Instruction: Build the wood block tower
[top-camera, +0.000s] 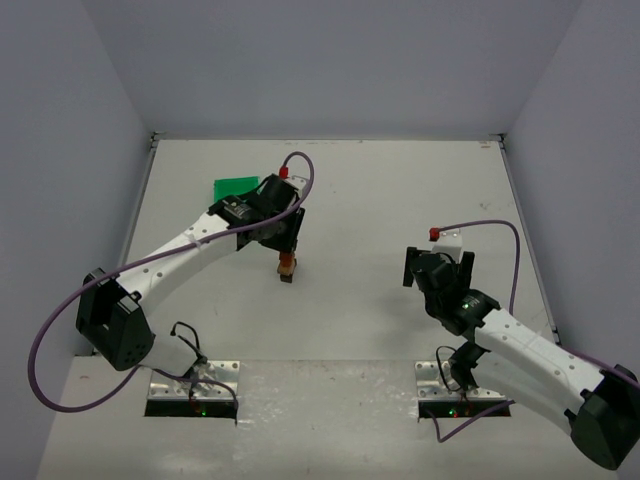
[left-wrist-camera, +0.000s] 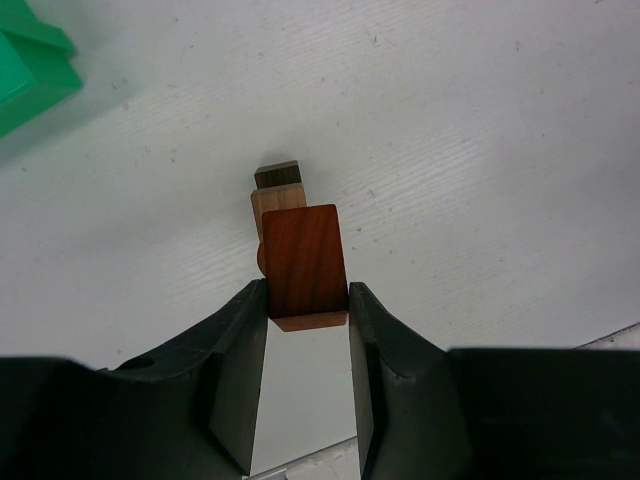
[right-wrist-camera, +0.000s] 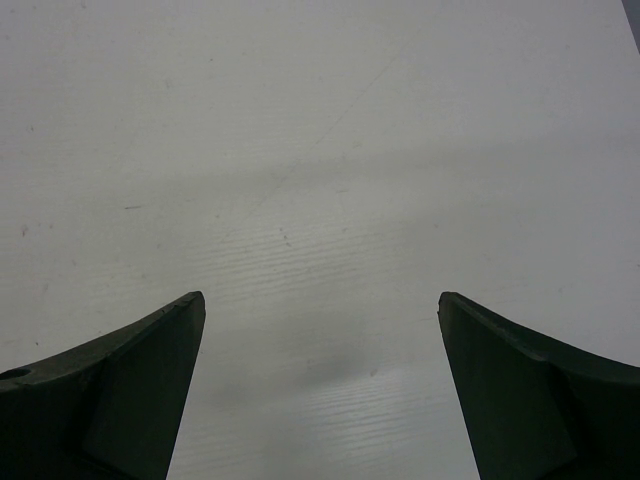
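Red-brown block (left-wrist-camera: 305, 262) was clamped in left gripper (left-wrist-camera: 307, 290).
Long axis was aligned with the fingers (left-wrist-camera: 238, 345); tan block (left-wrist-camera: 277, 207) was seen just beyond the tips. Right gripper (right-wrist-camera: 320, 300) was spread empty, farther off.

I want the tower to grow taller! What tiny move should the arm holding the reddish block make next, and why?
Probably ease the left gripper straight down a little. It clamps the reddish-brown block, which hangs right over the tan block and the dark block on the table. Whether it touches them yet is unclear.
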